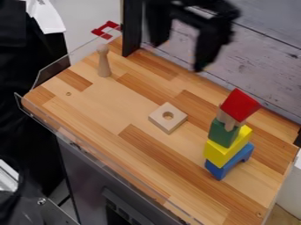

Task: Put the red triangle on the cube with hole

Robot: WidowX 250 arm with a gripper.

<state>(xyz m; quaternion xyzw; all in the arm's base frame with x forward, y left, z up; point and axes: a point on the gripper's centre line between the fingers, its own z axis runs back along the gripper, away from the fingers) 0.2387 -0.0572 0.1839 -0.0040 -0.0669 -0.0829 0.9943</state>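
Note:
The black gripper (178,56) hangs at the top of the view, its two fingers spread apart with nothing between them. It is up and to the left of the red triangle (240,104), which tops a stack at the right. Under the red piece are a small natural wood piece (225,117), a green block (223,133), a yellow block (227,148) and a blue block (230,161). The pale wooden cube with hole (162,121) lies flat near the middle of the table, its round hole facing up, apart from the stack.
A wooden peg figure (103,61) stands at the table's upper left. A clear low guard (53,72) borders the left side of the wooden table (111,103). A grey plank wall (264,66) runs behind the stack.

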